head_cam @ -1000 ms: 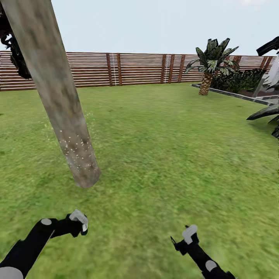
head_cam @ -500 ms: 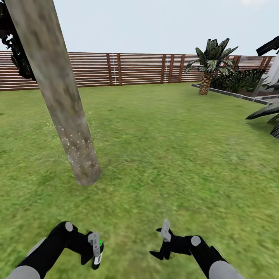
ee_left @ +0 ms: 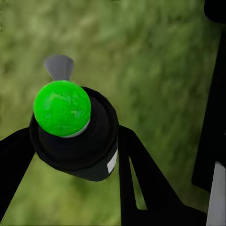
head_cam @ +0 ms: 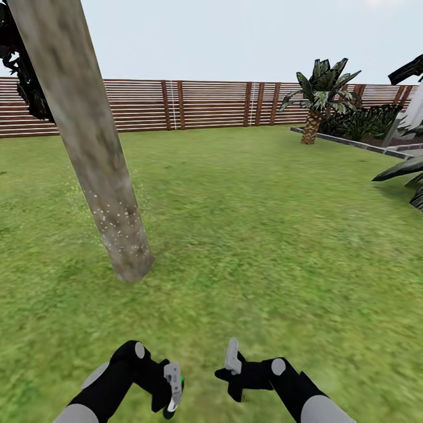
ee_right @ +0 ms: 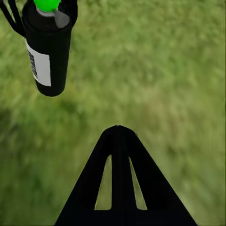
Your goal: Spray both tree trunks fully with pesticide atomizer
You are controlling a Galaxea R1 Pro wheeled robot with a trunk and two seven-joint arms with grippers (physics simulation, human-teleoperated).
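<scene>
One tree trunk (head_cam: 97, 158), thick, mottled grey-tan and leaning, rises from the lawn at the left of the head view, with white specks on its lower part. The pesticide atomizer (ee_left: 80, 150) is a black bottle with a green cap and a white label. My left gripper (ee_left: 75, 141) is shut on it, low in front of me and well short of the trunk's base. The atomizer (head_cam: 174, 390) sits in the left gripper (head_cam: 164, 388) beside the right gripper (head_cam: 232, 359). My right gripper (ee_right: 117, 129) is shut and empty, with the atomizer (ee_right: 47, 52) hanging just off to its side over grass.
A brown slatted fence (head_cam: 205, 104) closes the far side of the lawn. A scaly palm (head_cam: 314, 111) stands at the back right beside a grey paving edge (head_cam: 352, 143). Dark leaves (head_cam: 405, 170) reach in from the right. Open grass (head_cam: 264, 235) spreads right of the trunk.
Both arms have drawn in toward the middle and lower in the picture. The left gripper carried the atomizer rightward and the right gripper swung leftward. The trunk has not moved.
</scene>
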